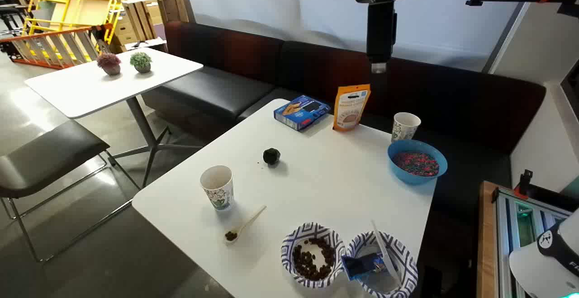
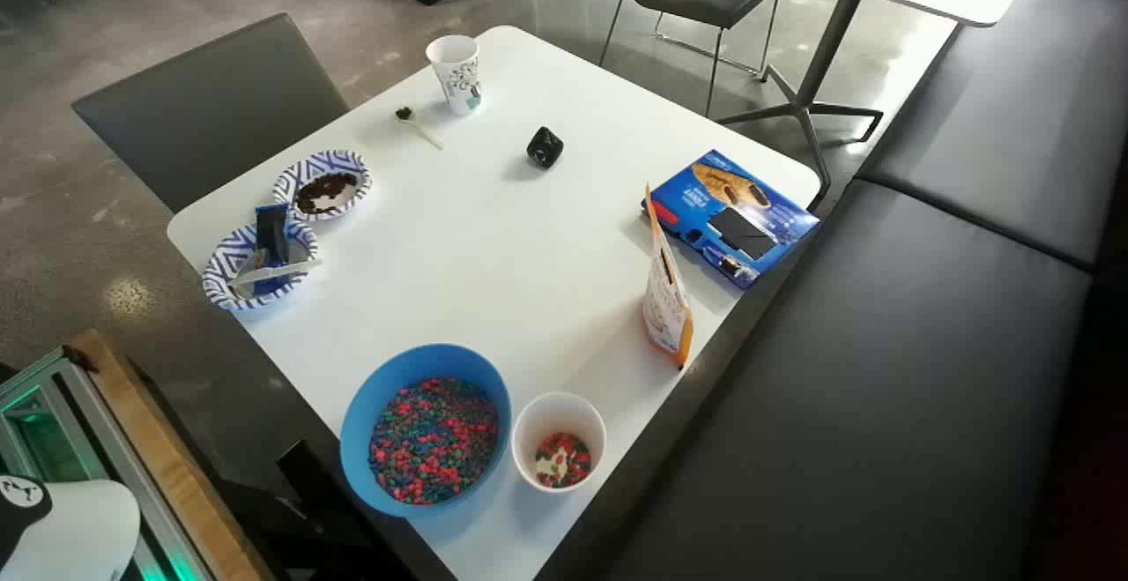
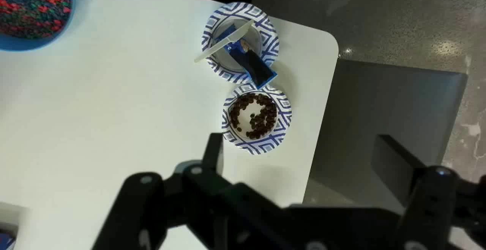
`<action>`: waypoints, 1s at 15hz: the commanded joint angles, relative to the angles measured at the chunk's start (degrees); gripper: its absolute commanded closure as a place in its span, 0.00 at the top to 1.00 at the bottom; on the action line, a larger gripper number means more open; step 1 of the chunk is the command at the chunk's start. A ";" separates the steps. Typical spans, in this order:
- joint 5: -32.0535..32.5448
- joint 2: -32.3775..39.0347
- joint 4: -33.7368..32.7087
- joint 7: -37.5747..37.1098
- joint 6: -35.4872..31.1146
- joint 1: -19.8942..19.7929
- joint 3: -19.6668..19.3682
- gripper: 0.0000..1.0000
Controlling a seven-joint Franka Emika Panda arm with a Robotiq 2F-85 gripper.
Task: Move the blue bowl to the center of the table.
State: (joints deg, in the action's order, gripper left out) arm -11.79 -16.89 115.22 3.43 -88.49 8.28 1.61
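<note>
The blue bowl (image 1: 406,176) holds small red, green and blue pieces. It stands upright near an edge of the white table (image 1: 316,185). It shows in both exterior views, close to the table's edge in an exterior view (image 2: 356,440). In the wrist view part of the bowl (image 3: 30,44) shows at the top left, cut off by the frame. My gripper (image 1: 379,66) hangs high above the table's far side in that exterior view. In the wrist view my gripper (image 3: 300,143) has its fingers wide apart with nothing between them. It is away from the bowl.
A paper cup (image 2: 559,405) stands close beside the bowl. An orange pouch (image 1: 351,108) and a blue box (image 1: 301,111) stand along one edge. A black object (image 1: 271,156), another cup (image 1: 220,194), a spoon (image 1: 248,223) and two patterned bowls (image 1: 288,255) are also on the table.
</note>
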 commanded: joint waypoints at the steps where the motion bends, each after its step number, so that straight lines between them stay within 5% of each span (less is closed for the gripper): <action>1: -0.23 0.04 -0.13 0.24 0.17 -1.15 0.97 1.00; 7: -0.23 0.04 -0.13 0.24 0.17 -1.15 0.97 1.00; 15: -0.57 0.56 9.59 -16.27 -10.50 -8.30 -0.91 1.00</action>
State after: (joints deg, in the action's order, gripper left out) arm -12.15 -14.69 119.02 -7.70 -93.68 2.10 0.80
